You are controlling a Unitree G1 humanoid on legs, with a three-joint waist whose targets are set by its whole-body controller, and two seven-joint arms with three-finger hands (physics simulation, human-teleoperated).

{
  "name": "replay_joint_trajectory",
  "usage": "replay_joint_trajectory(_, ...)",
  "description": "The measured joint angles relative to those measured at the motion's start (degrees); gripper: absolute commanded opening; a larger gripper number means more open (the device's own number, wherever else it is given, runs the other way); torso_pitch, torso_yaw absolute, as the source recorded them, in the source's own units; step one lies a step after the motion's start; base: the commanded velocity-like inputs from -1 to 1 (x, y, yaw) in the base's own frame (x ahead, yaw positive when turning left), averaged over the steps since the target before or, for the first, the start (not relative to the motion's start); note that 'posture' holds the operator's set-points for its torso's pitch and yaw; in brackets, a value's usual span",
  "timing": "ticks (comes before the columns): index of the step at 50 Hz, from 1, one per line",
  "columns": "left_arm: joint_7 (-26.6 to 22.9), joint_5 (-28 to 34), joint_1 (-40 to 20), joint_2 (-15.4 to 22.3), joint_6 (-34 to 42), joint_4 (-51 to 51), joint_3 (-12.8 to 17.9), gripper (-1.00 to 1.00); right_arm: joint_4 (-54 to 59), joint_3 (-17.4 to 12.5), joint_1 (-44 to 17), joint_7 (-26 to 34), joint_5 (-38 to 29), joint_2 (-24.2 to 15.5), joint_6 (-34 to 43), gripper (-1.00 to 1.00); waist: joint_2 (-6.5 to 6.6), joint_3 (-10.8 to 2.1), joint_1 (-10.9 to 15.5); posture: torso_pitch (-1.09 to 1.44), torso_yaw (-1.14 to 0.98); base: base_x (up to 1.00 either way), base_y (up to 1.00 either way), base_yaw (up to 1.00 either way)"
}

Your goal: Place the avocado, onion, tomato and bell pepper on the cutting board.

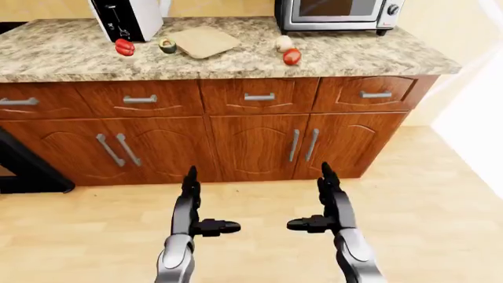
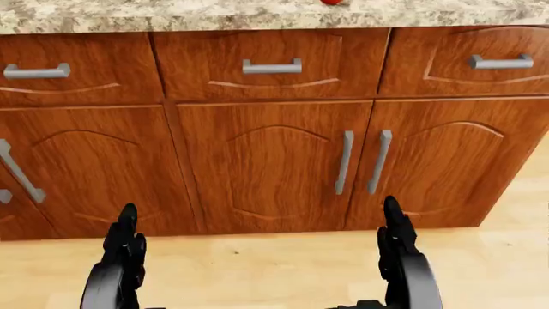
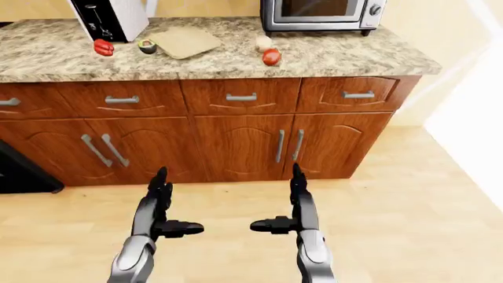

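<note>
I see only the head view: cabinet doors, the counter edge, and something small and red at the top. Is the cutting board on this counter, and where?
Observer: Yes. In the left-eye view the cutting board lies on the counter, left of the microwave, and nothing is on it.
Operator: What is the red thing at the top of my view?
Observer: The tomato, right of the board; the pale onion sits just above it in that view.
Operator: And the other two?
Observer: The avocado is beside the board's left edge, and the red bell pepper is further left, by a white appliance.
Operator: Are my hands empty?
Observer: Yes. The left hand and right hand are open above the floor.
</note>
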Motion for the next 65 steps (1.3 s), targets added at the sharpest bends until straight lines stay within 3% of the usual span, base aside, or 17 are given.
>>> replay_joint_trajectory(1,0.1,0.1,0.0,0.2,2.2,-3.2,-0.2,1.0,-2.5,0.0,0.3,-0.1,0.0,-0.1,1.1,1.0,-0.25,-0.29,0.0,0.0,0.0,0.0,0.0,0.0)
replay_joint_trajectory(3,0.6,0.8,-2.6,0.5,6.7,-11.7,-0.4,1.0,-9.5,-0.6,-0.7,-0.4,0.1,-0.5,2.9,1.0,-0.27,-2.69,0.2,0.0,0.0,0.0,0.0,0.0)
replay_joint_trajectory(5,0.9,1.3,-5.0,0.5,9.5,-16.5,-0.5,1.0,-13.2,-0.9,-1.5,-0.5,0.0,-0.7,4.1,1.0,-0.83,-1.99,0.3,0.0,0.0,0.0,0.0,0.0)
replay_joint_trajectory(8,0.7,1.7,-7.1,0.8,13.5,-20.1,-0.6,1.0,-17.3,-1.2,-2.6,-0.3,-0.4,-1.2,7.5,1.0,-0.57,-3.53,0.2,0.0,0.0,0.0,0.0,0.0)
replay_joint_trajectory(14,-0.4,2.2,-12.5,3.1,24.0,-25.9,2.1,1.0,-22.9,-2.1,-7.6,0.1,0.0,-1.9,14.2,1.0,-0.16,-3.75,0.3,0.0,0.0,0.0,0.0,0.0)
replay_joint_trajectory(22,-0.8,1.8,-27.0,7.5,34.1,-28.4,5.1,1.0,-26.1,-4.0,-22.3,0.5,1.0,-5.8,24.4,1.0,-0.2,-4.04,0.5,0.0,0.0,0.0,0.0,0.0)
replay_joint_trajectory(26,-0.7,0.7,-32.4,9.0,36.1,-27.3,5.5,1.0,-25.5,-4.5,-27.9,1.2,1.6,-7.5,26.4,1.0,-0.24,-3.82,0.5,0.0,0.0,0.01,0.0,0.0)
replay_joint_trajectory(31,0.1,-0.8,-39.5,11.5,40.0,-25.0,6.2,1.0,-24.7,-5.5,-34.2,1.6,2.7,-10.0,29.9,1.0,0.29,-1.79,0.3,0.0,0.0,0.3,0.05,0.0)
replay_joint_trajectory(34,0.6,-1.6,-43.2,13.1,40.7,-25.9,6.8,1.0,-25.0,-6.3,-38.7,1.5,3.5,-11.7,31.3,1.0,0.47,-1.97,0.2,0.0,0.0,0.32,0.05,0.0)
replay_joint_trajectory(38,1.3,-3.1,-47.5,15.9,43.1,-27.9,8.4,1.0,-27.3,-6.7,-42.9,1.0,5.1,-13.2,33.7,1.0,-0.6,-2.06,0.3,0.0,0.0,0.32,0.05,0.0)
replay_joint_trajectory(43,1.9,-4.5,-49.0,17.2,46.3,-30.4,8.2,1.0,-28.4,-7.3,-44.4,0.0,6.5,-14.0,35.9,1.0,0.47,-1.95,-0.1,0.0,0.0,0.32,0.05,0.0)
replay_joint_trajectory(46,1.6,-5.9,-49.1,18.0,47.4,-30.9,7.8,1.0,-27.7,-7.3,-44.0,-0.5,6.7,-14.3,36.6,1.0,-0.16,-1.8,-0.4,0.0,0.0,0.32,0.05,0.0)
replay_joint_trajectory(48,1.7,-6.1,-48.7,18.4,47.5,-30.6,8.3,1.0,-27.2,-7.3,-44.7,-0.4,7.0,-14.9,37.2,1.0,0.52,-1.64,-0.4,0.0,0.0,0.33,0.05,0.0)
replay_joint_trajectory(51,2.1,-6.2,-48.4,19.0,47.7,-30.6,9.2,1.0,-27.6,-7.8,-46.4,-0.1,7.7,-15.9,37.6,1.0,3.13,-1.14,-0.7,0.0,0.0,0.37,0.06,0.0)
replay_joint_trajectory(55,3.6,-6.8,-46.8,20.0,50.5,-33.0,11.5,1.0,-29.1,-6.5,-44.8,-0.1,8.5,-15.1,37.8,1.0,3.62,-0.19,0.7,0.0,0.0,0.41,0.07,0.0)
replay_joint_trajectory(60,4.8,-7.8,-47.5,20.9,50.1,-35.3,11.9,1.0,-30.2,-7.0,-44.8,-0.7,8.9,-15.3,38.0,1.0,2.09,-1.79,0.8,0.0,0.0,0.28,0.06,0.0)
replay_joint_trajectory(65,5.3,-8.8,-46.9,21.1,49.6,-34.5,11.6,1.0,-31.0,-6.6,-44.4,-0.8,8.4,-15.0,37.3,1.0,-1.93,-1.77,1.6,0.0,0.0,0.24,0.07,0.0)
